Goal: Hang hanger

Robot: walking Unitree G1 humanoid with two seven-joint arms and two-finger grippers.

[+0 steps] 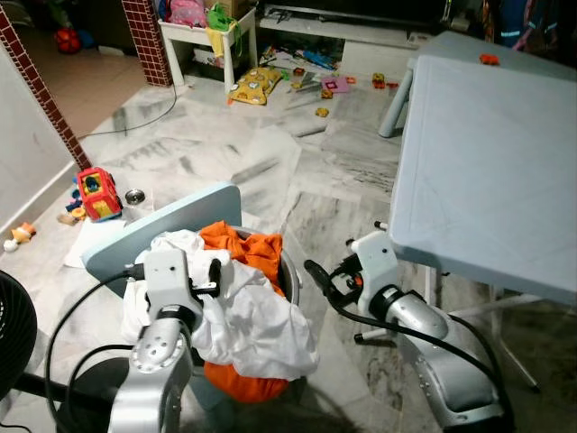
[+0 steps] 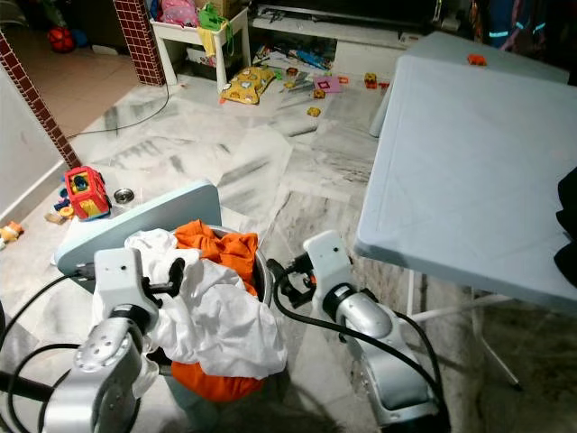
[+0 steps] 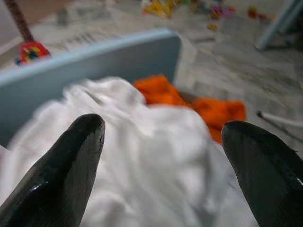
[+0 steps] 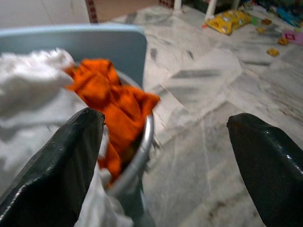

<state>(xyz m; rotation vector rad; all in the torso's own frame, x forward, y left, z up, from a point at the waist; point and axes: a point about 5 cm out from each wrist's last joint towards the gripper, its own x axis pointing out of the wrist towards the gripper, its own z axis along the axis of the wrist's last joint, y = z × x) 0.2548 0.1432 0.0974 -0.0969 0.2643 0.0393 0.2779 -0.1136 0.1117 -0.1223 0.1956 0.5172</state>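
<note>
Showing a metal basket (image 1: 290,271) on the marble floor (image 1: 270,162), heaped with a white garment (image 1: 257,325) over an orange garment (image 1: 243,248), with a pale blue panel (image 1: 162,225) leaning at its far-left side. No hanger can be made out among the clothes, so where it lies cannot be told.

Left hand (image 3: 161,165): held just above the white garment, fingers (image 3: 61,170) spread wide apart with nothing between them. In the left eye view its silver wrist housing (image 1: 171,280) sits over the near-left part of the pile.

Right hand (image 4: 165,165): beside the right rim of the basket, pointing toward it; fingers (image 4: 52,165) spread wide and empty, one of them in front of the rim and the orange cloth. In the head views its black fingers (image 1: 317,273) reach leftward near the rim.

Right of the basket stands a pale blue folding bench (image 1: 487,153), its top bare except for a small orange item (image 1: 489,59) at the far edge. A red toy truck (image 1: 97,194) and scattered toys (image 1: 257,86) lie on the floor farther off, and a black fan (image 1: 13,343) stands at the near left.
</note>
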